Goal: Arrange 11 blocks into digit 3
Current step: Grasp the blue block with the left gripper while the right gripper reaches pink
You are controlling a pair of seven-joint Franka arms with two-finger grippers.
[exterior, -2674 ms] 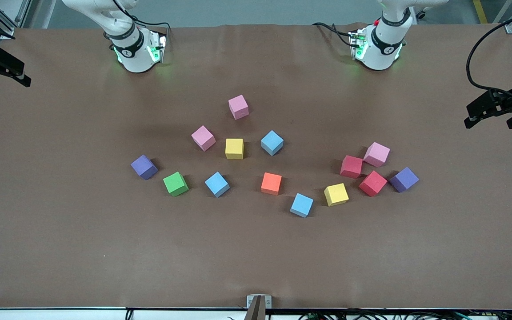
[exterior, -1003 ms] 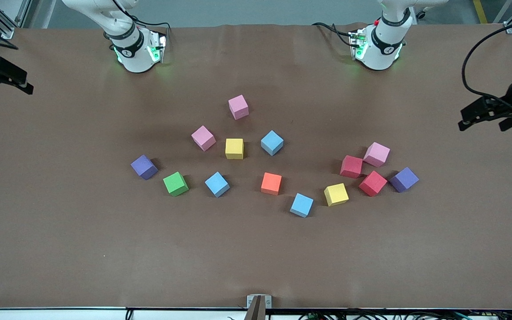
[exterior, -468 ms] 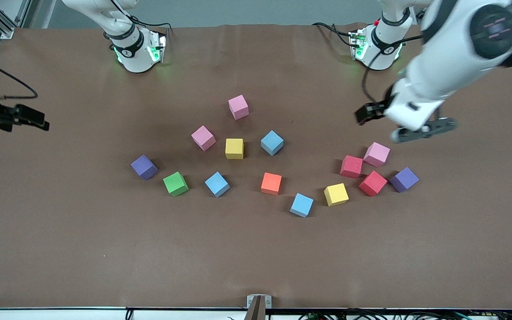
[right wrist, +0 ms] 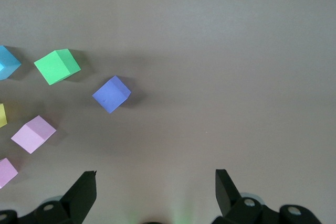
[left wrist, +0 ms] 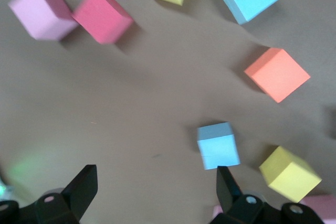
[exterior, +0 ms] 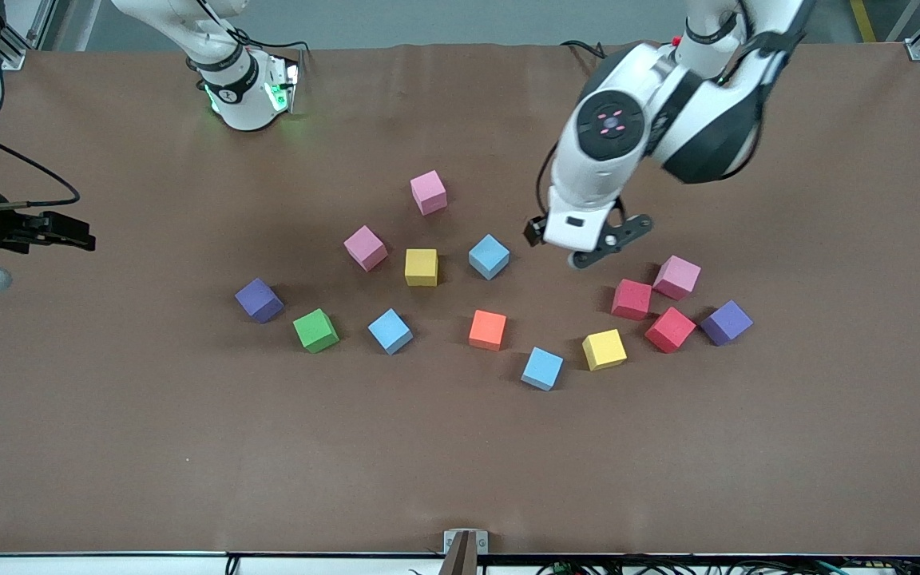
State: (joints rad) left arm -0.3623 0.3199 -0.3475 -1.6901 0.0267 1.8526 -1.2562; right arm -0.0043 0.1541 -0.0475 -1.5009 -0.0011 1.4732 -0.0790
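The blocks lie scattered and mostly apart in a loose arc on the brown table. Among them are a light blue cube [exterior: 489, 256] [left wrist: 218, 145], an orange cube [exterior: 487, 330] [left wrist: 276, 74], a yellow cube [exterior: 421, 267], a green cube [exterior: 315, 330] [right wrist: 57, 66] and a red cube [exterior: 631, 299] [left wrist: 102, 15] close beside a pink cube [exterior: 676, 277]. My left gripper [exterior: 585, 247] [left wrist: 156, 184] hangs open and empty over bare table between that light blue cube and the red one. My right gripper [exterior: 75, 231] [right wrist: 155, 184] is open and empty over the table's edge at the right arm's end.
Two purple cubes sit at the ends of the arc, one [exterior: 259, 300] [right wrist: 112, 94] beside the green cube and one [exterior: 726, 323] beside a second red cube [exterior: 669, 329]. A wide strip of bare table [exterior: 460, 463] lies nearer the front camera.
My left arm has swung in from the left arm's end of the table to over the middle, by the light blue cube. My right gripper drifted slightly inward. No cube moved.
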